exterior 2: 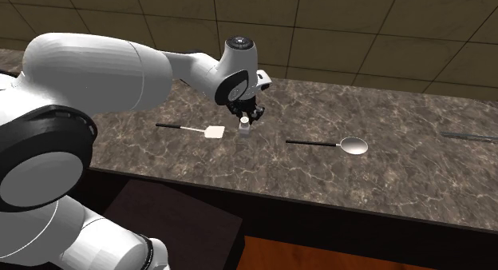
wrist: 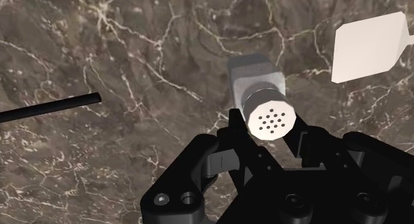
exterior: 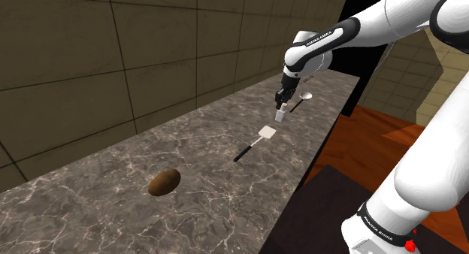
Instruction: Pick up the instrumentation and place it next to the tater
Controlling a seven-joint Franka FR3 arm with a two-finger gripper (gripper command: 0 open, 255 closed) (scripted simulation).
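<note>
Between spatula and spoon | fingers clasp shaker | potato well apart

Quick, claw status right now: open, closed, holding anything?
Claw: closed on the pale shaker, clasped between its two fingers.

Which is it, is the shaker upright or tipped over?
Upright. The shaker stands vertical between the fingers, holed cap facing up.

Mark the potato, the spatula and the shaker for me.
potato (exterior: 164, 182), shoulder view, middle of its brown body.
spatula (exterior: 267, 131), shoulder view, on its white blade.
shaker (wrist: 268, 115), wrist view, on its holed cap.
</note>
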